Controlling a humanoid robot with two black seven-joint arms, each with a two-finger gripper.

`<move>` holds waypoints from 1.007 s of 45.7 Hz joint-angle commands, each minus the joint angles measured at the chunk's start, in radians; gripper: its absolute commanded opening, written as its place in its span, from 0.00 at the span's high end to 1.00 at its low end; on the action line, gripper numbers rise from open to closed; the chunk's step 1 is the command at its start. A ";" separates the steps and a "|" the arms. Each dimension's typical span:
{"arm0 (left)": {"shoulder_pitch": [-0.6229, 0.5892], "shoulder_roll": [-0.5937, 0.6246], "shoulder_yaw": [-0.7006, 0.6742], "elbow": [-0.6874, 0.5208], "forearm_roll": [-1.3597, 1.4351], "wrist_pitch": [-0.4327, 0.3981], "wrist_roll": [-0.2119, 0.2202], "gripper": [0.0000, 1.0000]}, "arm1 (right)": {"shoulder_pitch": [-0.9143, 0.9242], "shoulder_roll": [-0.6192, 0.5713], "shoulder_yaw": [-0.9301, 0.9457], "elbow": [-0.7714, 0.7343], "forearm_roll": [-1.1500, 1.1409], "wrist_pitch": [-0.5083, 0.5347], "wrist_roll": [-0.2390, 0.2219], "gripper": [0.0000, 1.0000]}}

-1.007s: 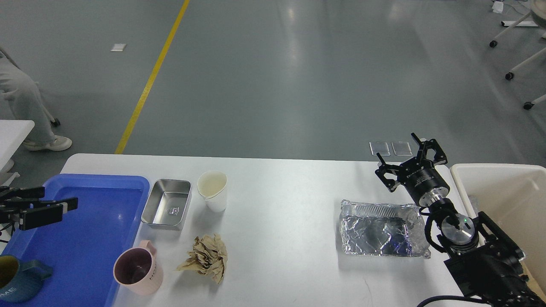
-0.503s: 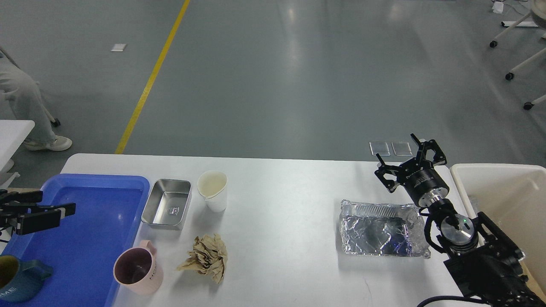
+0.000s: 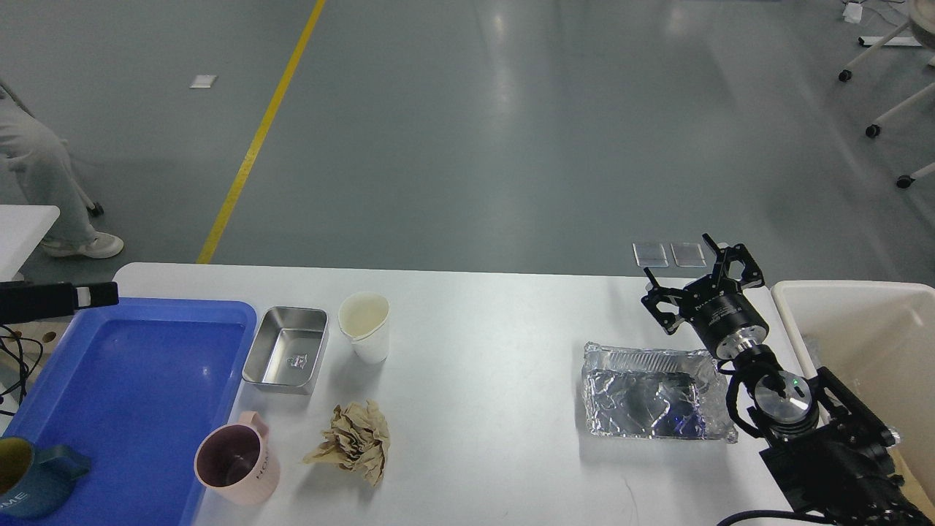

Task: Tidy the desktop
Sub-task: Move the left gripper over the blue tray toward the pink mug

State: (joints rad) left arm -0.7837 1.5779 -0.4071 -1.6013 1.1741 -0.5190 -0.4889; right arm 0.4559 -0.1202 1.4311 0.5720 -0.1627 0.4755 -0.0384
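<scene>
The white desktop (image 3: 482, 321) carries loose items. A steel container (image 3: 285, 349), a paper cup (image 3: 364, 326), crumpled brown paper (image 3: 353, 440) and a pink mug (image 3: 235, 465) sit left of centre. A crumpled foil tray (image 3: 654, 392) lies at the right. My right gripper (image 3: 687, 264) hovers open just beyond the foil tray's far right corner, holding nothing. My left gripper (image 3: 88, 295) shows as one dark bar at the left edge, over the far corner of the blue tray (image 3: 139, 380). Its fingers cannot be told apart.
A blue mug (image 3: 25, 478) stands in the blue tray's near left corner. A cream-white bin (image 3: 869, 329) sits off the table's right end, beside my right arm. A person's legs (image 3: 44, 183) show on the floor at far left.
My left gripper has risen and moved toward the tray's far left corner, turning so its two fingers now overlap. The right gripper has barely shifted.
</scene>
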 commanded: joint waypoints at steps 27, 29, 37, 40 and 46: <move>-0.112 -0.012 -0.002 -0.002 -0.021 -0.073 0.165 0.05 | 0.006 0.040 -0.003 -0.003 -0.006 0.000 0.000 0.00; -0.114 -0.010 -0.004 -0.002 -0.021 -0.101 0.167 0.05 | 0.007 0.042 -0.003 -0.004 -0.008 0.000 0.000 0.00; -0.115 -0.010 -0.007 -0.002 -0.019 -0.135 0.164 0.05 | 0.007 0.040 -0.003 -0.006 -0.011 0.000 0.000 0.00; -0.114 -0.012 -0.007 -0.002 -0.019 -0.135 0.165 0.05 | 0.009 0.040 -0.003 -0.004 -0.011 0.000 0.000 0.00; -0.109 -0.012 -0.004 -0.003 -0.017 -0.133 0.165 0.05 | 0.009 0.042 -0.004 -0.004 -0.012 0.000 0.000 0.00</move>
State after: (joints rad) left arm -0.8983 1.5674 -0.4138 -1.6041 1.1551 -0.6531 -0.3242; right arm 0.4646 -0.0795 1.4279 0.5673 -0.1733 0.4755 -0.0383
